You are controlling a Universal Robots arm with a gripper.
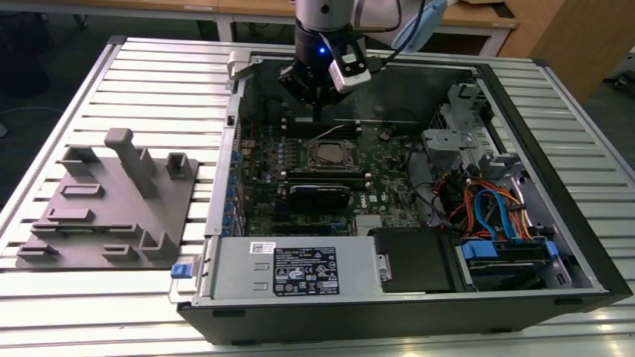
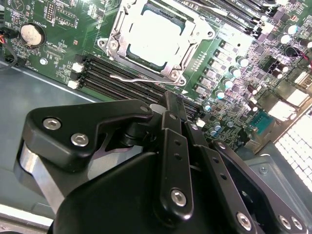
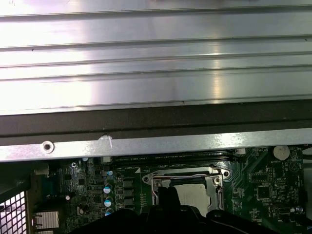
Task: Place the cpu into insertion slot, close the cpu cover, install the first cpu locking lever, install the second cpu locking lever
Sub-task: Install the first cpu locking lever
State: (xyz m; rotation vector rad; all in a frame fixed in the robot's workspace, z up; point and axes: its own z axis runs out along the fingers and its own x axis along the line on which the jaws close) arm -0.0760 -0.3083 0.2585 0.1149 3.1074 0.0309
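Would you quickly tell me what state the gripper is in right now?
Gripper: shut, holding nothing, close to the cpu cover.

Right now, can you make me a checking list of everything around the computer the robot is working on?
Surface: ribbed metal table bearing an open computer case.
Job's things: cpu sits in the insertion slot; cpu cover lies down around it; thin wire lever alongside.
Clutter: grey fixture tray at the exterior view's left.
Grippers: hand shut, empty, over the board beside the slot.
Cables: blue and orange cables inside the case.
Surroundings: wooden desks beyond the table.
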